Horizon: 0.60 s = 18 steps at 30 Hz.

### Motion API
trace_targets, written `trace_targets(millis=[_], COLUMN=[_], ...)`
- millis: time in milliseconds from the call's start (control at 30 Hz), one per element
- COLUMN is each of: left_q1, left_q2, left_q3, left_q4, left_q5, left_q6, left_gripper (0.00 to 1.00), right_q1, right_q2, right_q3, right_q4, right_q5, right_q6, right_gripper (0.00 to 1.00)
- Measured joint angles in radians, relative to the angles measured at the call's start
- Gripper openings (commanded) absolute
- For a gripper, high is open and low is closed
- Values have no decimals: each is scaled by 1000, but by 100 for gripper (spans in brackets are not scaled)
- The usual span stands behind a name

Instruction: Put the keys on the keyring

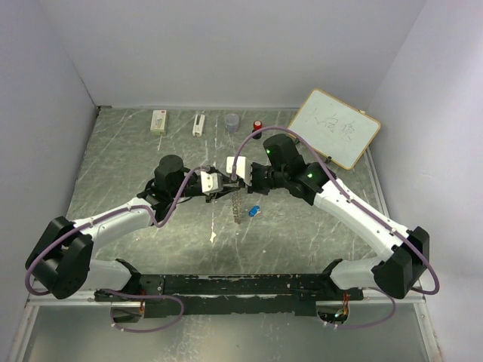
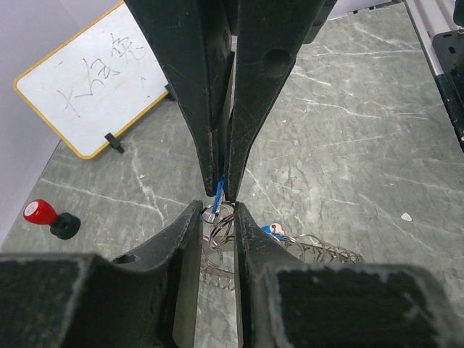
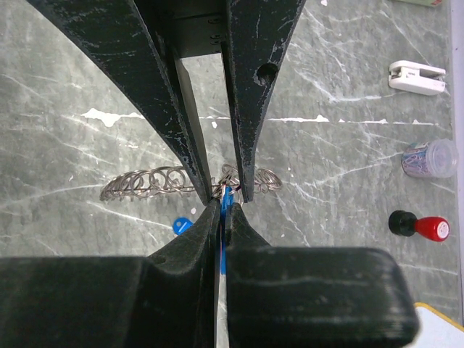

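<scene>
The keyring, a grey metal ring fringed with small loops, sits between the fingers of my left gripper, which is shut on it. In the top view the keyring hangs down from where both grippers meet. My right gripper is shut on a blue key, its tip at the ring's loops between the left fingers. The same key shows edge-on in the left wrist view. A second blue key with a white part lies on the table just right of the ring.
Along the back edge stand a white box, a white clip, a clear small cup and a red-and-black knob. A whiteboard leans at the back right. Walls close in the sides.
</scene>
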Motion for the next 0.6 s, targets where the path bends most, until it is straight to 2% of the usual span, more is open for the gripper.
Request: trace_targets(millis=[233,333,500,600], left_q1=[1,1,1,1], left_q2=[-2,-6,-30,-46], left_q3=[0,0,-4,-8], left_q4=[-1,-1,-1,-2], left_q5=[0,-4,-23,-35], left_q6=[-4,-13,-22,-23], left_gripper=[7,14,31,33], right_q1=[0,0,0,0], right_q2=[2,0,-7,-11], right_q3=[2,2,2,3], right_q4=[2,3,12,17], right_q5=[0,-1,-3,-9], right_q6=[3,4,3,3], right_gripper=[0,0,0,0])
